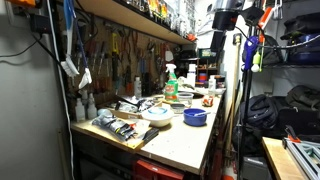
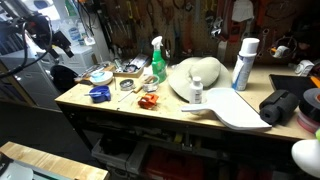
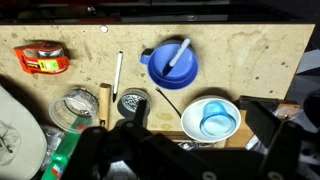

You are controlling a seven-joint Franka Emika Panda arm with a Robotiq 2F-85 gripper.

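Plywood table (image 3: 250,55) is carrying clutter; the fingers (image 3: 268,128) are hovering spread above it, gripping nothing. Nearest them a white bowl holding a blue cup (image 3: 210,120) is sitting, beside a small open tin (image 3: 133,103); farther out a blue plastic bowl (image 3: 170,65) is resting.

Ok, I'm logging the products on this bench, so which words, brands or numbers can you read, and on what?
No text can be read in any view.
Green spray bottle: label too blurred to read.
White spray can: printing too small to read.
Small white bottle: label unreadable.
Orange tool: dark marking, too blurred to read.
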